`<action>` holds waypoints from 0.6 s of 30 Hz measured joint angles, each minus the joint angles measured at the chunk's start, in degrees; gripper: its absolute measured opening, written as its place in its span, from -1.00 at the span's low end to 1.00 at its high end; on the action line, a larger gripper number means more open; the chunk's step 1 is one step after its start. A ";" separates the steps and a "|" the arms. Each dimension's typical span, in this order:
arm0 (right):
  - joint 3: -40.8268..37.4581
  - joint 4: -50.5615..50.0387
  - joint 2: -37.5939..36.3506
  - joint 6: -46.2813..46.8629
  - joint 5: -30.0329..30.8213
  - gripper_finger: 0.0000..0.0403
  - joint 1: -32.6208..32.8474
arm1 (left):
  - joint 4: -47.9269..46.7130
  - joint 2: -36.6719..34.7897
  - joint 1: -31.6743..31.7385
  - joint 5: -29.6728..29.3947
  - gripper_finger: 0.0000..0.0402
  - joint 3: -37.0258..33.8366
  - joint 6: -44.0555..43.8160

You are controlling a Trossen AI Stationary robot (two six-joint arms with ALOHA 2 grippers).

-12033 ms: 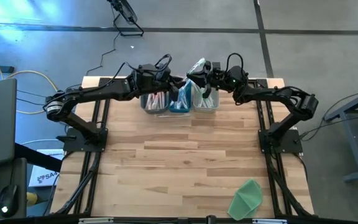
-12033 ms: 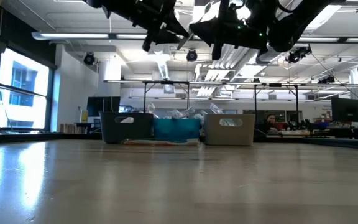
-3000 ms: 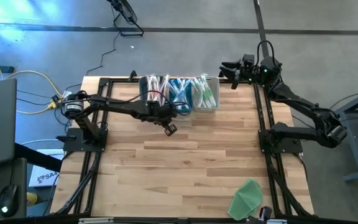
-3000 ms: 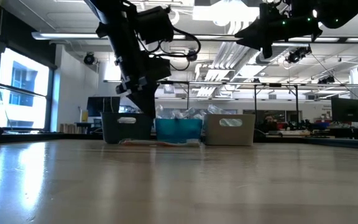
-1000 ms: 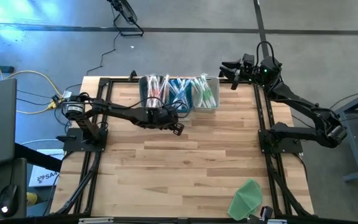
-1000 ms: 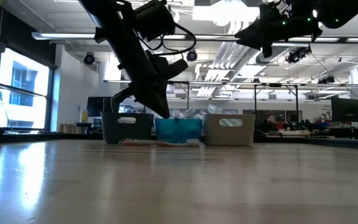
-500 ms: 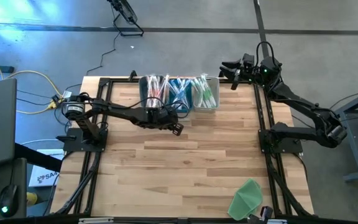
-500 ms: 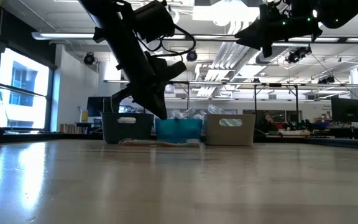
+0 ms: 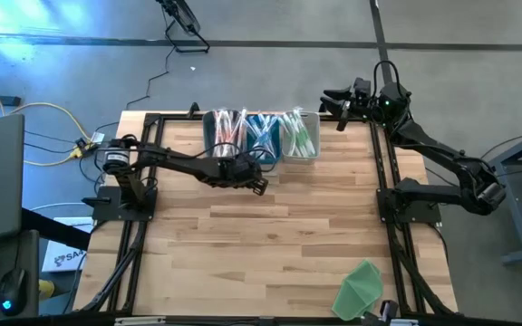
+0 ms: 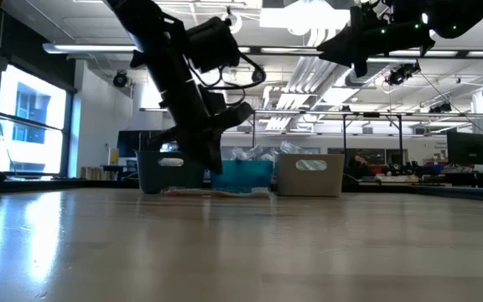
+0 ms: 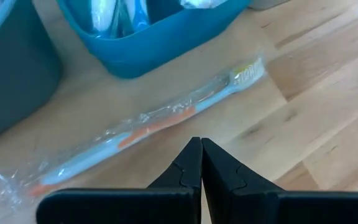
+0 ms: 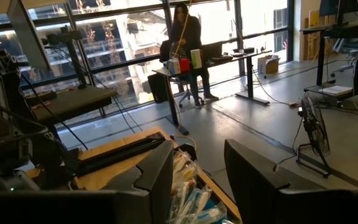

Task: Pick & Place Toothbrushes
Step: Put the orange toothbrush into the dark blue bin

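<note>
Left gripper (image 11: 201, 163), jaws clenched and empty, hovers just short of one wrapped toothbrush (image 11: 148, 121) lying on the surface (image 9: 279, 235) beside the blue bin (image 11: 148, 37), long axis crosswise to the jaws; right gripper (image 12: 197, 168), jaws released, waits well apart.

Pale wood-plank surface (image 9: 270, 244) with black rails. A light blue toothbrush (image 11: 148, 121) with orange accents lies in clear wrapping. Behind it stand a dark grey bin (image 10: 170, 170), a teal bin (image 10: 241, 174) and a beige bin (image 10: 310, 174). Both arms are black. A green sheet (image 9: 359, 288) lies at one corner.
</note>
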 joint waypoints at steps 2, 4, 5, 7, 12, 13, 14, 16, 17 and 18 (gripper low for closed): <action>0.00 0.00 0.00 -0.67 0.00 -0.32 0.00 | -0.36 0.27 -0.07 -0.36 -1.00 0.03 -0.37; 0.00 0.00 0.00 -1.27 0.00 -0.32 0.00 | -0.43 0.27 -0.09 -0.45 -1.00 0.01 -0.41; 0.00 0.00 0.00 -1.29 0.04 -0.32 0.00 | -0.30 0.27 -0.07 -0.61 -1.00 0.01 -0.41; 0.00 0.00 0.00 -1.30 0.50 -0.32 0.00 | -0.41 0.27 -0.07 -1.17 -1.00 0.01 -0.41; 0.00 0.00 0.00 -1.30 0.48 -0.32 0.00 | -0.47 0.27 0.36 -2.83 -1.00 0.01 -0.41; 0.00 0.00 0.00 -1.30 0.48 -0.32 -0.02 | -0.47 0.27 0.66 -2.73 -1.00 0.01 -0.41; 0.00 0.00 0.00 -1.30 0.48 -0.32 0.00 | -0.48 0.27 0.77 -2.57 -1.00 0.01 -0.41; 0.00 -0.01 0.00 -1.30 0.48 -0.32 0.00 | -0.64 0.27 1.47 -2.77 -1.00 0.01 -0.41; 0.00 -0.02 0.00 -1.30 0.48 -0.32 0.00 | -0.60 0.27 1.69 -2.83 -1.00 0.01 -0.41; 0.00 -0.02 0.00 -1.30 0.48 -0.32 0.00 | -0.58 0.27 2.09 -2.79 -1.00 0.01 -0.41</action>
